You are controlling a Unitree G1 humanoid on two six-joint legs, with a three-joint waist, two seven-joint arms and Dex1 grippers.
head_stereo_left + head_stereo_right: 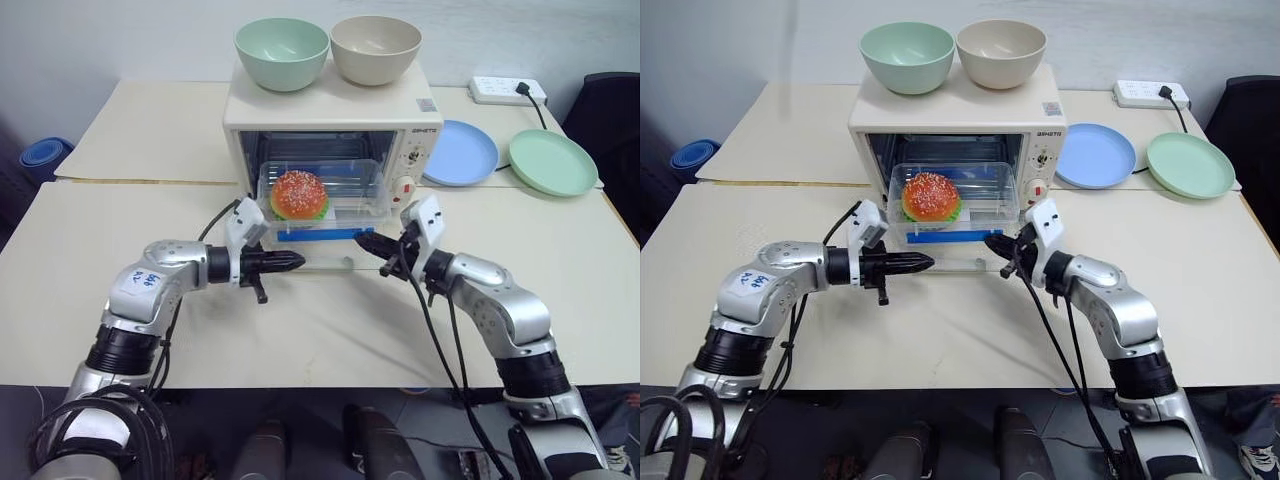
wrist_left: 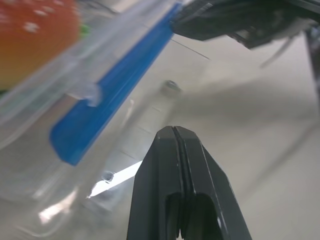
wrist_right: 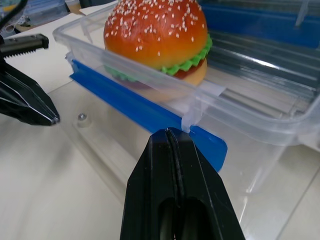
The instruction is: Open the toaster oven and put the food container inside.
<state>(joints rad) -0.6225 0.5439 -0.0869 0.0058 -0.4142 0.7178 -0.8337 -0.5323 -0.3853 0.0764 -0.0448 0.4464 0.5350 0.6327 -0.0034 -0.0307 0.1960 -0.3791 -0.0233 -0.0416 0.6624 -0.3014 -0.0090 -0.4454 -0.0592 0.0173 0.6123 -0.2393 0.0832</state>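
Observation:
The cream-white toaster oven (image 1: 424, 140) stands at the back of the table with its glass door (image 1: 952, 262) dropped flat. The food container (image 1: 345, 205), clear with a blue clip strip (image 3: 131, 107) and a sesame-bun burger (image 1: 299, 194) inside, rests on the door with its far end in the oven mouth. My left gripper (image 1: 296, 262) is shut and empty, pointing right, just off the container's near left corner. From the other side my right gripper (image 1: 362, 240) points left, shut and empty, its tip (image 3: 170, 133) against the blue strip at the near right corner.
A green bowl (image 1: 282, 52) and a beige bowl (image 1: 375, 48) sit on top of the oven. To its right lie a blue plate (image 1: 462, 152) and a green plate (image 1: 552, 161), with a power strip (image 1: 508, 90) behind them. Bare tabletop lies in front of the door.

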